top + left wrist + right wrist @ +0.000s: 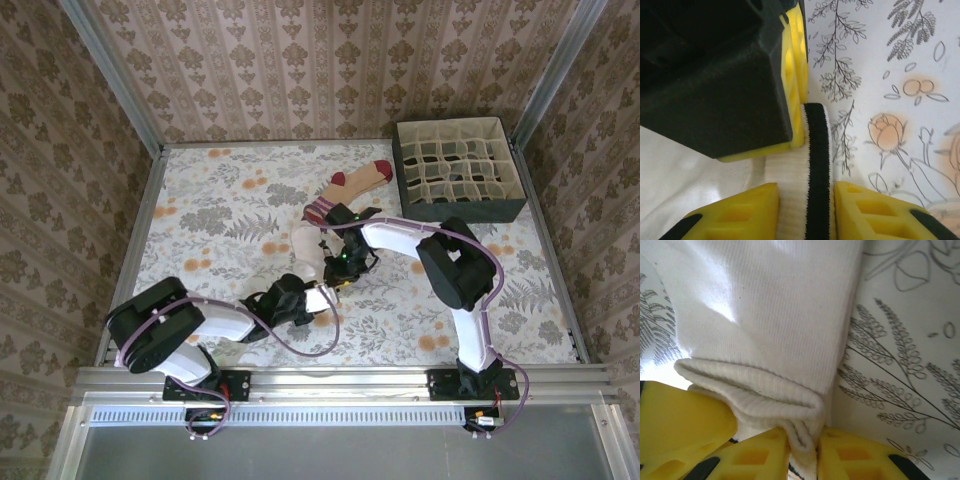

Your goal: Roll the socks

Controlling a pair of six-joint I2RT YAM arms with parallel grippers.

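Right now my left gripper (806,212) is narrow, its two fingers closed on the dark-striped cuff of the cream sock (790,175), which fills the gap between them. Just beside it, nearly touching, my right gripper (802,437) is pinched tight on a bunched fold of the same sock. Immediately ahead of the right fingers the fabric is turned over on itself into one low, loose lip. I judge that to be the very start of a roll, no more. Beyond that lip the rest of the cream sock lies flat on the flowered table (210,220), stretching away from both grippers. Further out, at its far end, lies the tan sock (355,185), flat and unrolled, its striped cuff meeting the cream one; whether they overlap I cannot tell. Farthest off, to the right, stands a divided box (460,170). So nearly all of the job is left: winding up the cream sock, then dealing with the tan sock.
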